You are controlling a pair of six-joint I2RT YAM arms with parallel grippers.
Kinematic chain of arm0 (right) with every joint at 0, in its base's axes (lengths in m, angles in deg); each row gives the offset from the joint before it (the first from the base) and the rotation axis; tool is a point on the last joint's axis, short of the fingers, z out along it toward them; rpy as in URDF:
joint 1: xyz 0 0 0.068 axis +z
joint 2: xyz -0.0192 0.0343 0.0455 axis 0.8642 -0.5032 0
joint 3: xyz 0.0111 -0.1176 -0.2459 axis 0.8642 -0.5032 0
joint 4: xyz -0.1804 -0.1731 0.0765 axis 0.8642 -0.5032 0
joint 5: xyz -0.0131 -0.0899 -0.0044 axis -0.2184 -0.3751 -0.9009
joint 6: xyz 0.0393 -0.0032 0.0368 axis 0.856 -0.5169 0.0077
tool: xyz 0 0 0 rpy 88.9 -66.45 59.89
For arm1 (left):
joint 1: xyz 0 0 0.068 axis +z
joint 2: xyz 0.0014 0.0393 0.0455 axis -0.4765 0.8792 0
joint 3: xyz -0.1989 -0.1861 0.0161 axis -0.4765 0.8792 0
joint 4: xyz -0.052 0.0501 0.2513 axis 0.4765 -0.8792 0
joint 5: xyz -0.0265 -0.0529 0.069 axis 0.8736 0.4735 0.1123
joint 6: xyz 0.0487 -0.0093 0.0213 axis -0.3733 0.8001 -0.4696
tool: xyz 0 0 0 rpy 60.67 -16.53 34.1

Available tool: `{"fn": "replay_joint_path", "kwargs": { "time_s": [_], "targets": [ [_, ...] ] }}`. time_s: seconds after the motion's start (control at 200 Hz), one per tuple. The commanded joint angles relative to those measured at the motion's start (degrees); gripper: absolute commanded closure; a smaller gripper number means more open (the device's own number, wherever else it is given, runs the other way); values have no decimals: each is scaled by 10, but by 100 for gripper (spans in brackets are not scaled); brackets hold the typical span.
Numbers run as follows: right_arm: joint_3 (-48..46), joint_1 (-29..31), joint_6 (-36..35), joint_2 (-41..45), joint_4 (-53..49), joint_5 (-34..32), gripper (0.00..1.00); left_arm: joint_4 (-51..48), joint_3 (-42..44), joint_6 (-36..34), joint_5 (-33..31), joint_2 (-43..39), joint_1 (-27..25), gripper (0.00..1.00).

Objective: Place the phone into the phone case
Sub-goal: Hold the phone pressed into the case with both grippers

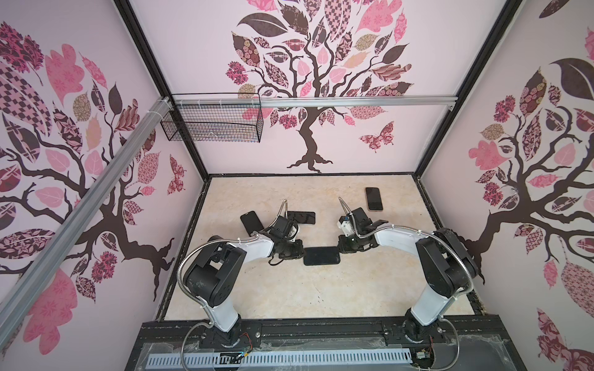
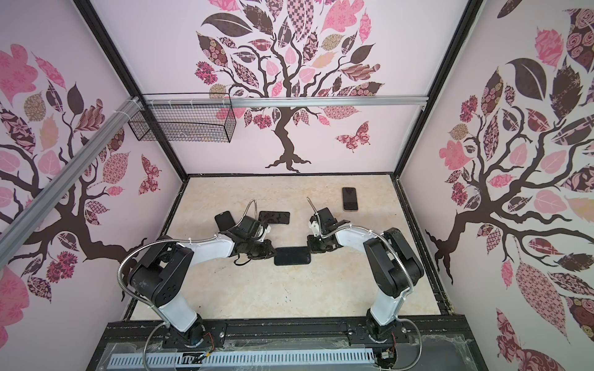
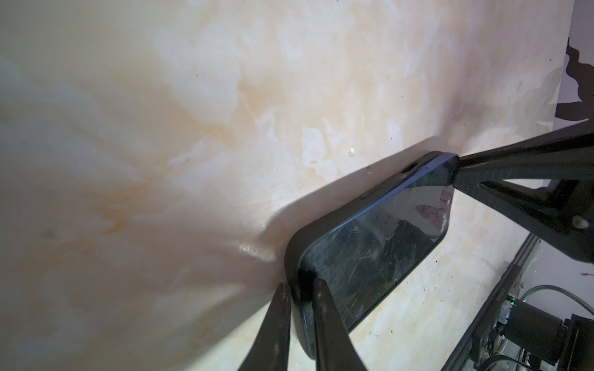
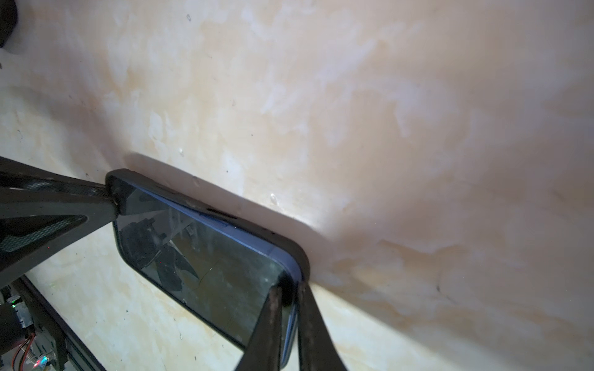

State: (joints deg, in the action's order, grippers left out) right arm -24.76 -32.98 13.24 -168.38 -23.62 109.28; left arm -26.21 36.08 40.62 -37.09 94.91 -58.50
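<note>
1. I see the walls (image 1: 199, 48), smooth pale pink panels in black frames. They carry a flat tree decal (image 1: 310, 138) with patterned pink and brown leaves.
2. The table (image 1: 289, 289) is a cream slab with a mottled, marble-like print and a glossy finish.
3. A ribbed aluminium rail (image 1: 353, 102) crosses the back wall, and a black wire basket (image 1: 212, 125) of fine square mesh hangs from it.
4. The left arm (image 1: 254, 247) and right arm (image 1: 395, 239), with white shells and black joints, bend inward toward the table's middle.
5. The phone case (image 3: 291, 257) lies flat at mid-table between the two arms. It is matt black with rounded corners. The phone (image 3: 369, 257) sits in it screen up, its glass glossy, dusty and scratched. A blue edge stands proud of the case rim along one long side.
6. Three spare phones lie further back. A pale-rimmed phone (image 1: 373, 199) lies apart on the right. A crosswise phone (image 1: 302, 217) and a slanted phone (image 1: 251, 223) are partly hidden by my left wrist.
7. The left gripper (image 3: 300, 286) has its thin black fingers (image 3: 324, 321) clamped on one short end of the case, one on the glass and one outside the rim. The right gripper (image 4: 289, 287) pinches the opposite end the same way.
</note>
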Motion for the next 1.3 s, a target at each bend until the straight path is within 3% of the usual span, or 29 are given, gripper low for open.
{"fn": "replay_joint_path", "kwargs": {
  "time_s": [0.0,1.295],
  "targets": [
    [6,5,-21,-40,-35,-7,87,19,8,1,3,19,-8,85],
    [43,67,-17,-201,-63,-70,87,26,4,6,4,29,-18,86]
  ]
}}
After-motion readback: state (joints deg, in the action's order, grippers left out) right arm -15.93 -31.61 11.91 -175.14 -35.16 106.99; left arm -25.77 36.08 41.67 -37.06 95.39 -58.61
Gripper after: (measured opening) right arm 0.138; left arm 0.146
